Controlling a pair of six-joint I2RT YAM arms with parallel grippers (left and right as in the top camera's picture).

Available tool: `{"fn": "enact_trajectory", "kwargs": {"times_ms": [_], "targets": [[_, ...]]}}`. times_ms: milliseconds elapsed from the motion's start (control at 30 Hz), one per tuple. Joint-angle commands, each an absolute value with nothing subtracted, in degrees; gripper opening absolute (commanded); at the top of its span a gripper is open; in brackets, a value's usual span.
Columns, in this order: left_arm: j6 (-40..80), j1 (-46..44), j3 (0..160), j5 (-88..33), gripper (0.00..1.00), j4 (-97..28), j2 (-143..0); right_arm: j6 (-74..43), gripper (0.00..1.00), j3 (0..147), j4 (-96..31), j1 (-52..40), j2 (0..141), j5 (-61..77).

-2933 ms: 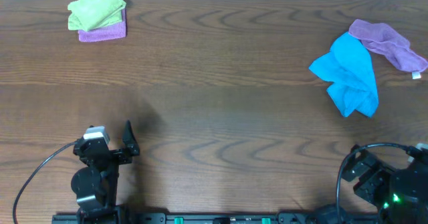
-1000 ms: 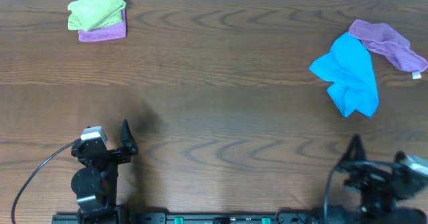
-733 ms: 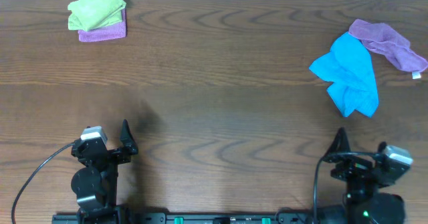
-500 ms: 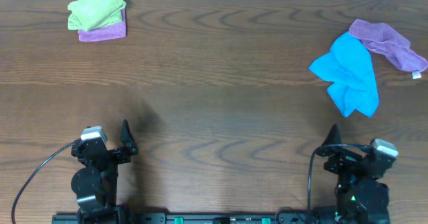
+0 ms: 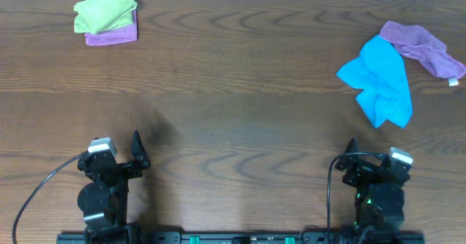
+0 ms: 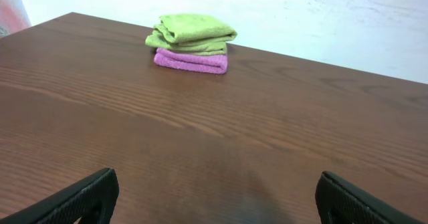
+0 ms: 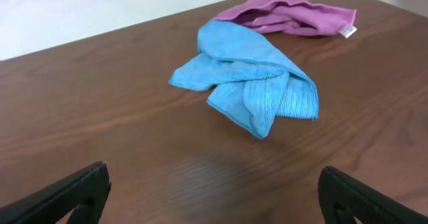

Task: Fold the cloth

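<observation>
Overall, four cloths lie on the surface (image 5: 233, 105). At far left, one small folded lime-green cloth (image 5: 105, 9) sits atop one folded purple cloth (image 5: 113, 34). At far right, one crumpled blue cloth (image 5: 382, 80) touches one crumpled purple cloth (image 5: 422, 46). The cloth for folding appears in the overhead view. The left hand (image 6: 214, 204) and right hand (image 7: 214, 197) sit low at the near edge, fingers spread, empty.

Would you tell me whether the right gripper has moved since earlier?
Yes. The right gripper has shifted left in the overhead view, from right of the blue cloth to directly below it.
</observation>
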State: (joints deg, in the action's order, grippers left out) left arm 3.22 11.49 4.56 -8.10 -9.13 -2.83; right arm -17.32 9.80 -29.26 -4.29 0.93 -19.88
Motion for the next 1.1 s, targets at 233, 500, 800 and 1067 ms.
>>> {"fn": "enact_trajectory", "kwargs": {"times_ms": [233,500,800,1067], "targets": [[3.9,11.6,2.8,-7.3,0.95,-9.7,-2.4,-15.1,0.99,8.1,-29.2,-3.7,0.3,-19.0],[3.9,11.6,2.8,-7.3,0.95,-9.7,-2.4,-15.2,0.99,8.1,-29.1,-3.7,0.3,-19.0],[3.9,11.6,2.8,-7.3,0.95,-9.7,-2.4,-15.2,0.99,8.1,-29.1,-3.7,0.3,-19.0],[3.9,11.6,2.8,-7.3,0.95,-9.7,-2.4,-15.2,0.99,8.1,-29.1,-3.7,0.3,-19.0]]}}
